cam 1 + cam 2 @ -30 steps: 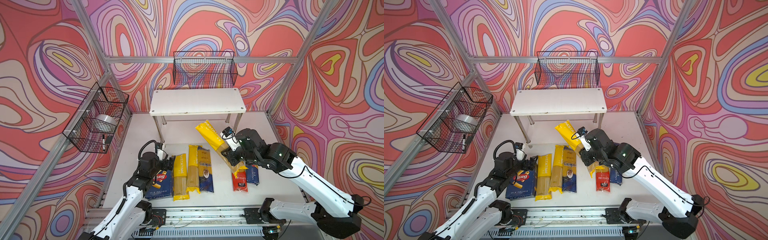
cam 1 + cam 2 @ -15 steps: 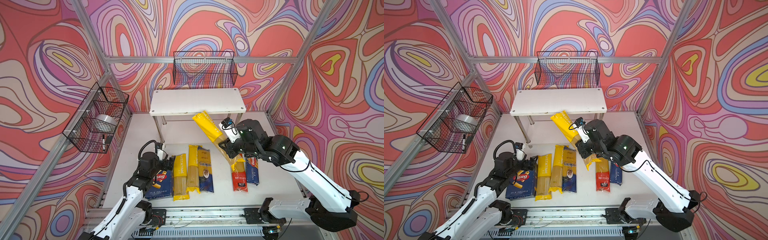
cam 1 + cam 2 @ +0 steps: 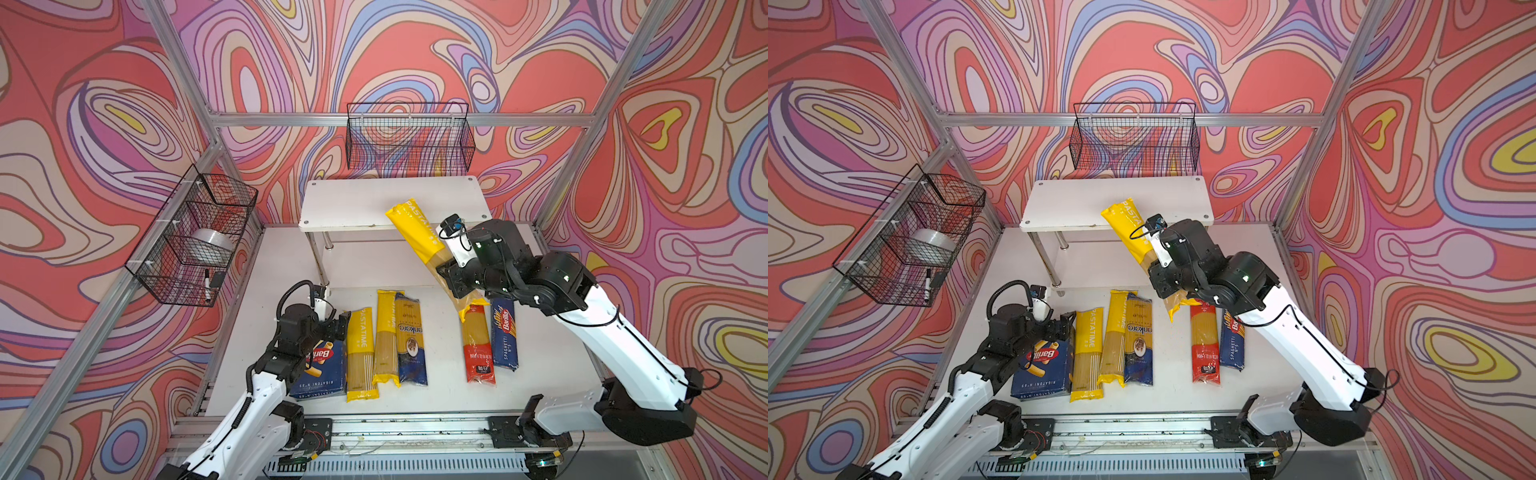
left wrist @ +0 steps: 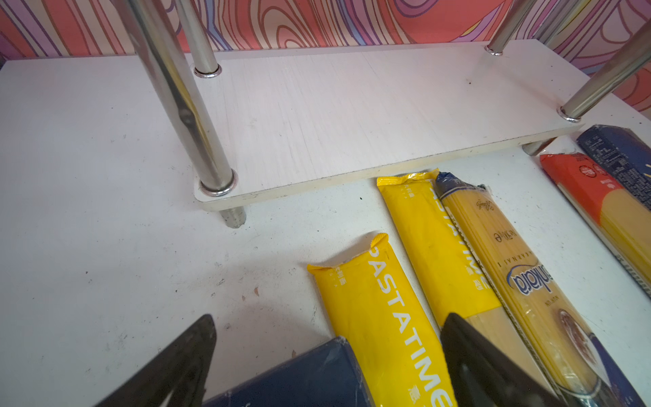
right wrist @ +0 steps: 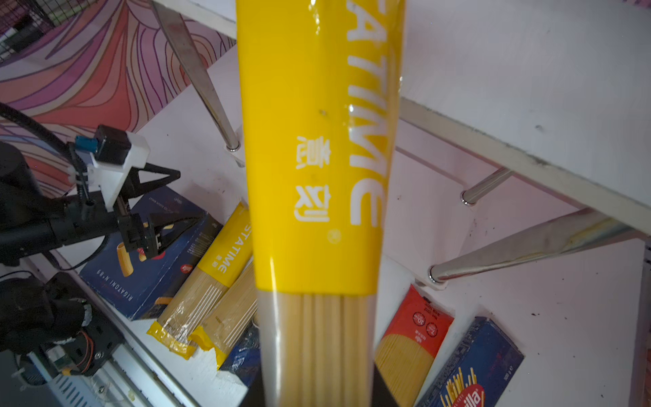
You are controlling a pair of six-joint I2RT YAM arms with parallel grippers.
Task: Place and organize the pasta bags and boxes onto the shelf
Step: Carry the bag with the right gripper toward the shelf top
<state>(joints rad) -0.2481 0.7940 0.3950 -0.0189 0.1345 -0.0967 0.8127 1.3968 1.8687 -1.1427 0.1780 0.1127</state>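
In both top views: right claw (image 3: pixel 454 286) clamped on long yellow clear-windowed PASTATIME bag (image 3: pixel 415 228), tilted, far end at white two-tier chrome-legged shelf (image 3: pixel 365 203).
Left wrist: left claw (image 4: pixel 329 319) spread wide, dark blue Barilla rigatoni carton (image 4: pixel 299 382) just beneath.
Right wrist: bag runs straight out from claw.

Table (image 3: pixel 449 374) holds shelf (image 3: pixel 353 203), rigatoni box (image 3: pixel 324 374), spaghetti box (image 3: pixel 505 340), four bags (image 3: pixel 361 361).

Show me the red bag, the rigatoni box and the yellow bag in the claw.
red bag (image 3: pixel 477 336): in a top view, its clear middle.
rigatoni box (image 3: pixel 322 374): in a top view, its blue face.
held yellow bag (image 3: pixel 415 230): in a top view, its yellow upper half.
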